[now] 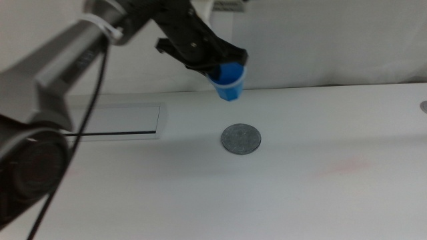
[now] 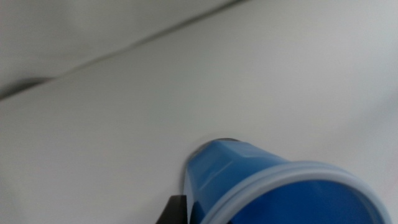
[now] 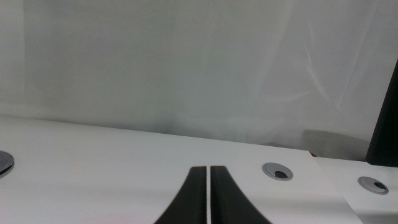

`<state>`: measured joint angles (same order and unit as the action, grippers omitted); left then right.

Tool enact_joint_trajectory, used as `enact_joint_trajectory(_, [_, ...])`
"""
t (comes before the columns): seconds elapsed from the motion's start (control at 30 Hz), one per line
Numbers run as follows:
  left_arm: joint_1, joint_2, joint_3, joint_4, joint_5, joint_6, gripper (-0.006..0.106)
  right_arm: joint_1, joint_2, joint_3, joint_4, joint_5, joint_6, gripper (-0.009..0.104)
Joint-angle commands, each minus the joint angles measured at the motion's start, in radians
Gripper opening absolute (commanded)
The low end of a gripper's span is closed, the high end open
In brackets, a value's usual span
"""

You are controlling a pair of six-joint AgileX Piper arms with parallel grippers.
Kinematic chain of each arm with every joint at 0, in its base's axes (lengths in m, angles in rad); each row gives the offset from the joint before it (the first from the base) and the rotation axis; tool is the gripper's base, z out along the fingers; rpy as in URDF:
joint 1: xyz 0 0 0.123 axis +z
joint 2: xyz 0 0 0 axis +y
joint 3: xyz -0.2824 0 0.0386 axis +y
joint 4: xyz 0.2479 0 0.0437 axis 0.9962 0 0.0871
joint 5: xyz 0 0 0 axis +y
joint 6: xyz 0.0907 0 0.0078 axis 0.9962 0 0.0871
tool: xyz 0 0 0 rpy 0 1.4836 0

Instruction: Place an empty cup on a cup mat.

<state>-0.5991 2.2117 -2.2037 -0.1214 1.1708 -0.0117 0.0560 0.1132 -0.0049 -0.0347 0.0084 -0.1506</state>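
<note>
My left gripper [image 1: 212, 61] is shut on the bright blue cup [image 1: 229, 83] and holds it in the air, tilted, its base pointing down at the table. The round dark grey cup mat [image 1: 241, 139] lies flat on the white table, below and a little nearer than the cup, with a clear gap between them. In the left wrist view the cup [image 2: 249, 180] with its paler rim fills the lower right, and it looks empty. My right gripper [image 3: 207, 199] is shut and empty, out of the middle view. The mat's edge [image 3: 5, 163] shows in the right wrist view.
A long white panel with a dark slot [image 1: 113, 123] lies left of the mat. A round grey grommet [image 1: 423, 105] sits at the table's right edge, and two grommets [image 3: 277, 170] show in the right wrist view. A white wall stands behind the table.
</note>
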Motion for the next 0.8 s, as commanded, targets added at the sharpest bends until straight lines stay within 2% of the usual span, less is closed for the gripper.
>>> enact_joint_trajectory(0.0, [-0.019,0.051,-0.054,-0.002,0.031,-0.015,-0.003,-0.007,-0.002,0.017,-0.005,0.0,-0.004,-0.003])
enact_joint_trajectory(0.5, [-0.04,0.166,-0.066,0.005,0.031,-0.035,-0.003,-0.007,-0.002,0.017,-0.005,0.0,-0.004,-0.003])
enact_joint_trajectory(0.63, [-0.04,0.187,-0.066,-0.052,0.015,-0.035,-0.003,-0.007,-0.002,0.017,-0.005,0.0,-0.004,-0.003])
enact_joint_trajectory(0.77, [-0.042,0.201,-0.066,-0.05,0.007,-0.035,-0.003,-0.007,-0.002,0.017,-0.005,0.0,-0.004,-0.003])
